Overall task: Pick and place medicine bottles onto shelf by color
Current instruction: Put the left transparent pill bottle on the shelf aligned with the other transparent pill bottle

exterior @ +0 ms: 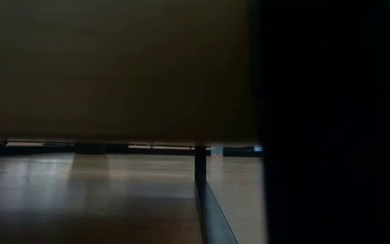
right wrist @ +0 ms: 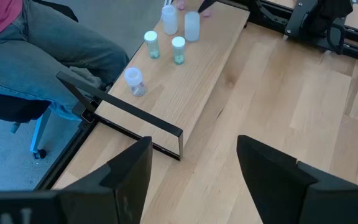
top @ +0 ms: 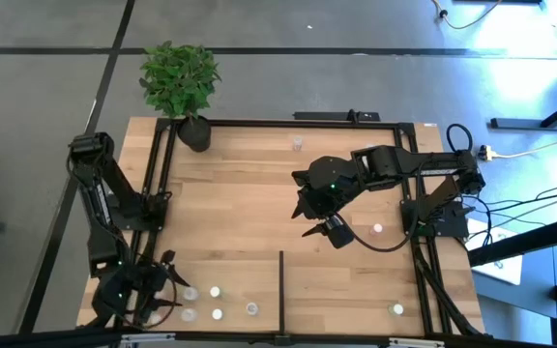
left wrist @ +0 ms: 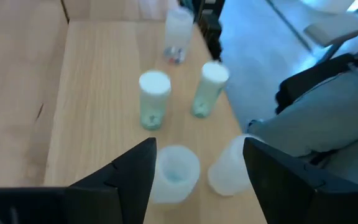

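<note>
L gripper (top: 167,280) sits at the shelf's (top: 240,275) near-left corner, jaws apart w/ nothing clamped. In the L wrist view its fingers (left wrist: 129,177) straddle a white-topped bottle (left wrist: 174,173) w/o visibly touching it; a second bottle (left wrist: 229,168) just beside it stands upright, partly behind one finger. Two upright white-capped bottles (left wrist: 153,98) w/ greenish contents stand just past them, and another clear one (left wrist: 178,34) farther along the edge is near the frame edge. From above, this cluster reads only as small pale dots (top: 215,291) by the gripper; colors can't be told there.

R gripper (top: 309,220) hangs over mid-shelf, jaws wide, empty. One bottle (top: 377,230) lies near the R arm, one (top: 396,309) near the near-right corner beyond the divider (top: 280,290), one (top: 298,145) by the far edge.

Low view mostly blocked: a big dark shape covers the top and right; only a strip of shelf, the divider post (exterior: 200,166) and one faint bottle (exterior: 217,149) far off show.

Plant (top: 182,87) at the far-left corner. A person's legs (right wrist: 36,68) in jeans sit beside the near edge, cropped.
</note>
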`<state>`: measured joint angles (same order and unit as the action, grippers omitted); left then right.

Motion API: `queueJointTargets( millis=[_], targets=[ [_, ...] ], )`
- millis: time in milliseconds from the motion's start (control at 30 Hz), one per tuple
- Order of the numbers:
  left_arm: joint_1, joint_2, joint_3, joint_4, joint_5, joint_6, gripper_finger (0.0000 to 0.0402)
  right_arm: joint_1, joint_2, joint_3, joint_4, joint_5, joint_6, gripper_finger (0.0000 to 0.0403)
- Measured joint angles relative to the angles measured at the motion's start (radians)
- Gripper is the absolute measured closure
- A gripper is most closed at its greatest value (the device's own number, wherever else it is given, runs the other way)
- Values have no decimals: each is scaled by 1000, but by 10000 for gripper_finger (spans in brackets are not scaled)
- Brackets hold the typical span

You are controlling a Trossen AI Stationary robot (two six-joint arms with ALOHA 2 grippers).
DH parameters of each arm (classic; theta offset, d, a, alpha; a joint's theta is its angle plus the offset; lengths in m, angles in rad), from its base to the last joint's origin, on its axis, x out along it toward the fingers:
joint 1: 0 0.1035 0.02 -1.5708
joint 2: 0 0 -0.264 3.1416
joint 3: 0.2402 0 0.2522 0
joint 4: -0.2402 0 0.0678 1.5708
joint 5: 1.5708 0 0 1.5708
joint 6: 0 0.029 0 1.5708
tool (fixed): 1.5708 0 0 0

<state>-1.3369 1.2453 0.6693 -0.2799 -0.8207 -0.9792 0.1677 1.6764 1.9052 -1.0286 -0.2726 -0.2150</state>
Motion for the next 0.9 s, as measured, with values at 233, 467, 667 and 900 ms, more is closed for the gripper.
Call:
queueJointTargets(
  millis=[233, 467, 667, 900],
  targets=[
    [18, -122, 0, 0, -61, 147, 170, 0, 0, 0, 0, 0, 0, 166],
    [106, -206, 0, 1, -132, 296, 170, 0, 0, 0, 0, 0, 0, 166],
    [275, -268, 0, 1, -130, 420, 170, 0, 0, 0, 0, 0, 0, 166],
    [460, -343, 0, -39, -108, 493, 170, 0, 0, 0, 1, 0, -1, 166]
  ],
)
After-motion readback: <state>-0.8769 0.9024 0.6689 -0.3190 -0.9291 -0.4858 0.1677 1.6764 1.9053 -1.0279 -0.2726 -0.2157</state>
